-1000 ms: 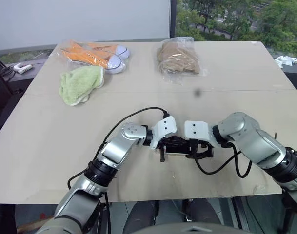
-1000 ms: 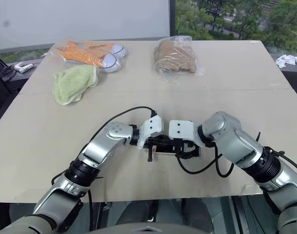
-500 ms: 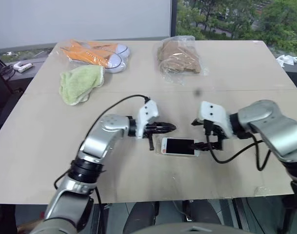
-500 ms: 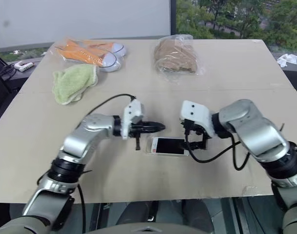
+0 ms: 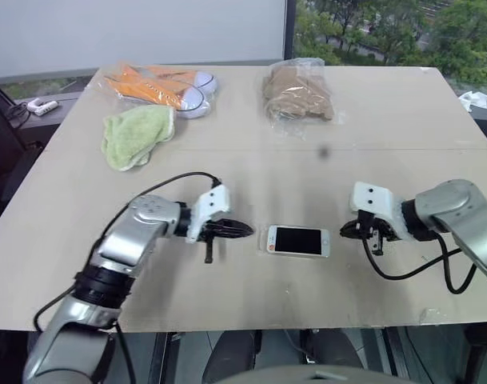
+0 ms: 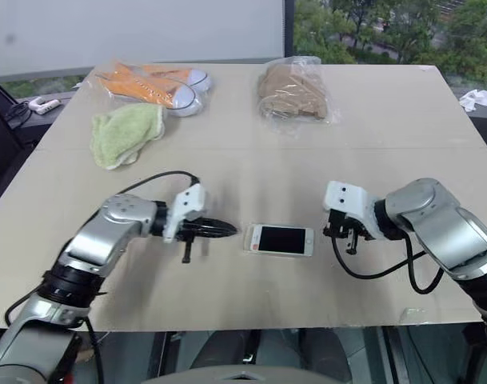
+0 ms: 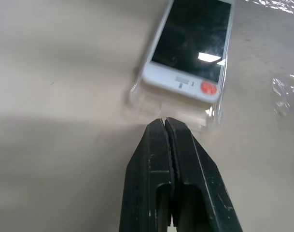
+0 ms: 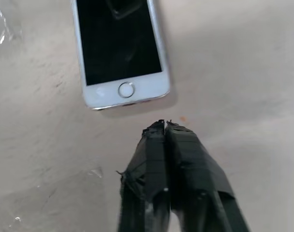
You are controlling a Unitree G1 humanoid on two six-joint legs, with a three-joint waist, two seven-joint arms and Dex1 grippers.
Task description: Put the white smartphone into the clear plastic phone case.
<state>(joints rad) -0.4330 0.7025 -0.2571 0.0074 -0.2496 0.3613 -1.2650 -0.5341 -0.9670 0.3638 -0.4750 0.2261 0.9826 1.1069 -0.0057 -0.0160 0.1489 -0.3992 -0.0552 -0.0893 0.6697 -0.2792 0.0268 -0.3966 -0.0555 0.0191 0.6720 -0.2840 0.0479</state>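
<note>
White smartphone (image 5: 298, 241) lies screen-up on table (image 5: 251, 160) between grippers, not yet seated in clear plastic phone case (image 7: 212, 116). Left gripper (image 5: 241, 230) and right gripper (image 8: 165, 126) both closed tight, holding nothing, each just off phone end. You check case corners hug phone; press any lifted corner gently.

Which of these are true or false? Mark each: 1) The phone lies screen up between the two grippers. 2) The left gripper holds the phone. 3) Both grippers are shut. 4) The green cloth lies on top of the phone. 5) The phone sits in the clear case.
1) True: the phone lies screen up between the left gripper and the right gripper.
2) False: it is shut on nothing, just short of the phone.
3) True.
4) False: the green cloth lies far off, beside the bagged shoes.
5) False: the case sticks out past the phone's end.
</note>
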